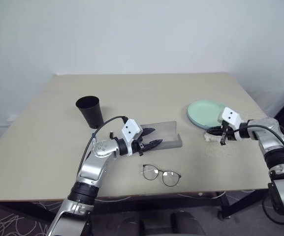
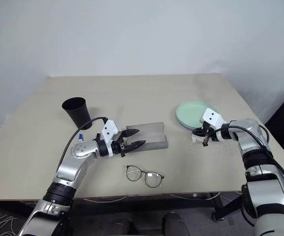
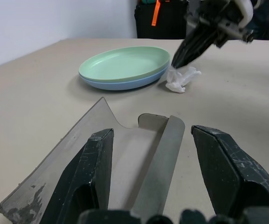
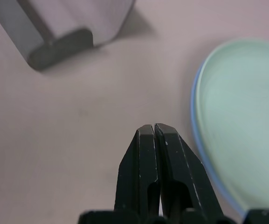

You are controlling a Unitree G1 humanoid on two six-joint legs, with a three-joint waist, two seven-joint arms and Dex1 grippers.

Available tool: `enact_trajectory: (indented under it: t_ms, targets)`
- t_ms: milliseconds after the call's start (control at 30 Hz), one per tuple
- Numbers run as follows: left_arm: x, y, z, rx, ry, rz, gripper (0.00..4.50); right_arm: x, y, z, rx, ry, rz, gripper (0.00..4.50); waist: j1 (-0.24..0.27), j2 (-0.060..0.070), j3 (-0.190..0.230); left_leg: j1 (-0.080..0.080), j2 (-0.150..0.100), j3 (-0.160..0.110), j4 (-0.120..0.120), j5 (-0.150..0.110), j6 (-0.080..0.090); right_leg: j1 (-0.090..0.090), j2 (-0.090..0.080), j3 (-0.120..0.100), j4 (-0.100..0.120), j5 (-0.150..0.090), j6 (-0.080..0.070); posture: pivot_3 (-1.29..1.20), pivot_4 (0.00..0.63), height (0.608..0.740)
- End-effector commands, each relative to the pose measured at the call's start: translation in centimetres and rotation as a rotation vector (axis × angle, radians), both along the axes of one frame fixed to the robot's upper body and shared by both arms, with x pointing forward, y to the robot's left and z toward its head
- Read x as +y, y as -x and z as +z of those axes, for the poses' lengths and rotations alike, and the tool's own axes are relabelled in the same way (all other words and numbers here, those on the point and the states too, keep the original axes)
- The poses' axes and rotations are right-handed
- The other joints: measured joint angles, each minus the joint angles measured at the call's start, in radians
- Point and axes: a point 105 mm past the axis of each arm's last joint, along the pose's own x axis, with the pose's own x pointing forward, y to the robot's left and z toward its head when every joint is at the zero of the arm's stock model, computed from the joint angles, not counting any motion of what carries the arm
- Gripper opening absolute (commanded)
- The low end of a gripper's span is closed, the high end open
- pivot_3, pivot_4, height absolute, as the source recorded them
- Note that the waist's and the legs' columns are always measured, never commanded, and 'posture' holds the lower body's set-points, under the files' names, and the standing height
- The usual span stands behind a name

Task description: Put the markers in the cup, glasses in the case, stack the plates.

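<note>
Plates [image 1: 205,114] sit already stacked toward the right side of the beige table [image 1: 146,93], the mint green one on top of the light blue one, whose rim shows just beneath it in the left wrist view; a small white crumpled scrap [image 3: 181,78] lies on the tabletop just beside the stack, on its near side. Over that scrap hangs the right gripper [image 1: 222,141], angled downward, its two black fingers [image 4: 154,163] pressed flat together with nothing between them; whether the tips touch the scrap cannot be told. Near the middle of the table lies the grey case [image 1: 164,136], lid open and nothing inside it; the left gripper [image 1: 150,138] hovers at the case's left end with its fingers [image 3: 90,172] spread partway apart, one to either side of the open end, holding nothing. Glasses [image 1: 161,175] rest on the table nearer the front edge, just in front of the case and apart from it, lenses flat on the surface. Farther back on the left stands the black cup [image 1: 90,111], upright, well apart from the case; at its base, in the right eye view, a blue-tipped marker [image 2: 81,134] peeks out beside the left arm's cable.
</note>
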Motion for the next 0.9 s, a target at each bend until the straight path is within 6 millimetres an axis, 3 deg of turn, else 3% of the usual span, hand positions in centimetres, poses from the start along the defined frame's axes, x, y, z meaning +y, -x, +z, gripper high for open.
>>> enact_trajectory:
  t_ms: [33, 200, 900]
  targets:
    - [-0.2, -0.1, 1.1, -0.044, 0.018, -0.006, 2.8, -0.3, -1.0, 2.5, -0.081, -0.02, -0.034, 0.05, 0.0, 0.0, 0.0, 0.0, 0.0, 0.0, 0.0, 0.0, 0.0, 0.0, 0.0, 0.0, 0.0, 0.0, 0.0, 0.0, 0.0, 0.732]
    - [-0.2, -0.1, 1.1, -0.042, 0.02, -0.006, 2.8, -0.2, -1.0, 1.3, -0.065, 0.0, -0.049, 1.63, 0.0, 0.0, 0.0, 0.0, 0.0, 0.0, 0.0, 0.0, 0.0, 0.0, 0.0, 0.0, 0.0, 0.0, 0.0, 0.0, 0.0, 0.732]
    - [0.0, -0.1, 1.0, -0.038, 0.015, -0.003, 2.8, 0.0, -1.1, -2.4, -0.011, 0.023, -0.106, 1.63, 0.0, 0.0, 0.0, 0.0, 0.0, 0.0, 0.0, 0.0, 0.0, 0.0, 0.0, 0.0, 0.0, 0.0, 0.0, 0.0, 0.0, 0.732]
